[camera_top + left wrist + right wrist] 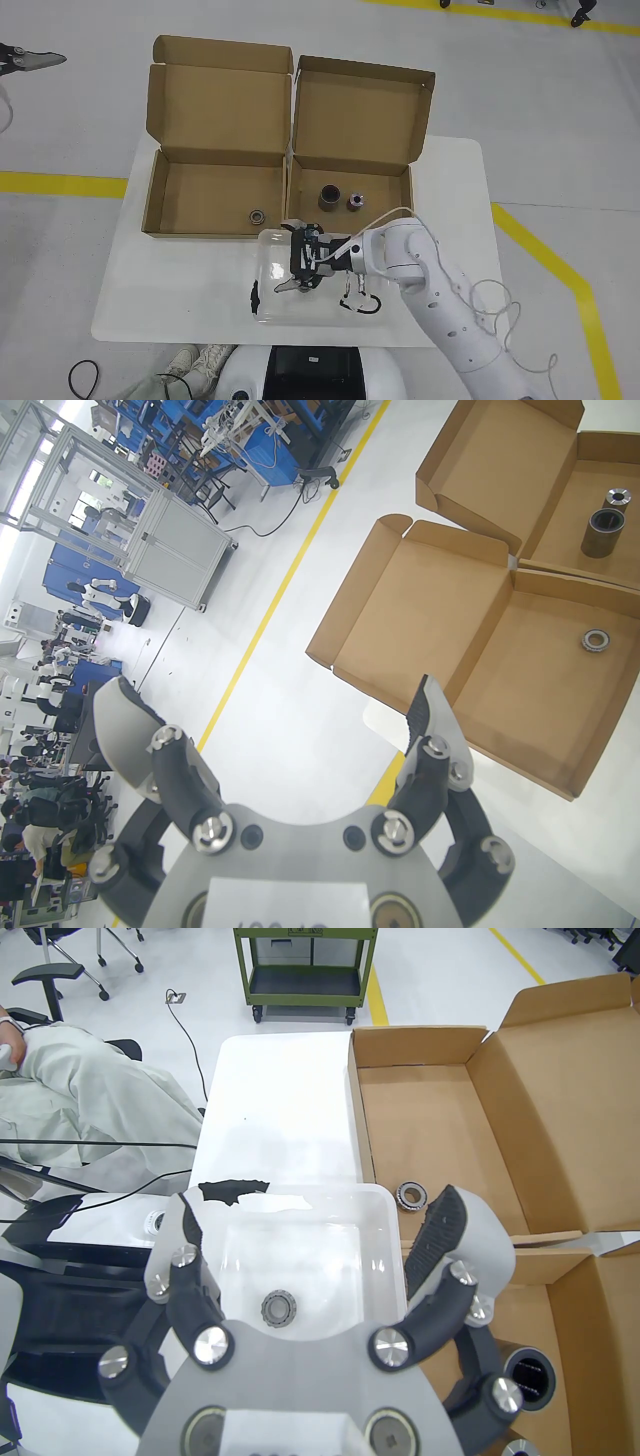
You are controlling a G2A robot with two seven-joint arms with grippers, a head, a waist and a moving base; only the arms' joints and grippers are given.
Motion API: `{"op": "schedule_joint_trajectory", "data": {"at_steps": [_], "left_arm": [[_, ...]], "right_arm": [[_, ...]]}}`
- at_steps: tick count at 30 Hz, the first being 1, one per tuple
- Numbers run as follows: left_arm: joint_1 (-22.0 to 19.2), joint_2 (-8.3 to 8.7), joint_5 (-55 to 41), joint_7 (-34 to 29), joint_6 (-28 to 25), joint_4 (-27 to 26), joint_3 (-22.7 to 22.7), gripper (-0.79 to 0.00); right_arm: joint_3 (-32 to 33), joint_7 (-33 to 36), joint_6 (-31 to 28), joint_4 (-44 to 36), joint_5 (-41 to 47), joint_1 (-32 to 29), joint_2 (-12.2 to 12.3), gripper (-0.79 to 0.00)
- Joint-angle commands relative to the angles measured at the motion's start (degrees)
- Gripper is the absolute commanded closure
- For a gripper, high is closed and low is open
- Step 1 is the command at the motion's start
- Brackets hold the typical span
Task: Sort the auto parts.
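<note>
One bearing (279,1308) beneath right gripper (315,1213)

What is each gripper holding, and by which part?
Nothing. The right gripper is open above the bearing in the tray; the left gripper is open too.

Grey floor (540,90), yellow lines (60,184), perhaps workbenches (272,455).

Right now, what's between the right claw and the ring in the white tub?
Nothing, in the right wrist view: only bare floor of the white tub lies between the right gripper and the ring.
</note>
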Motion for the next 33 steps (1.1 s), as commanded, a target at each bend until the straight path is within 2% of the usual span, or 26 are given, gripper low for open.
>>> {"op": "schedule_joint_trajectory", "data": {"at_steps": [1, 17, 28, 33], "left_arm": [[0.00, 0.00, 0.00, 0.00, 0.00, 0.00, 0.00, -0.785], [0.00, 0.00, 0.00, 0.00, 0.00, 0.00, 0.00, -0.785], [0.00, 0.00, 0.00, 0.00, 0.00, 0.00, 0.00, -0.785], [0.00, 0.00, 0.00, 0.00, 0.00, 0.00, 0.00, -0.785]], "right_arm": [[0.00, 0.00, 0.00, 0.00, 0.00, 0.00, 0.00, -0.785], [-0.12, -0.21, 0.34, -0.37, -0.29, -0.19, 0.03, -0.785], [-1.00, -3.07, 1.95, -3.95, -7.40, -5.16, 1.60, -0.785], [0.76, -6.35, 4.82, -5.16, -10.86, -8.19, 2.52, -0.785]]}}
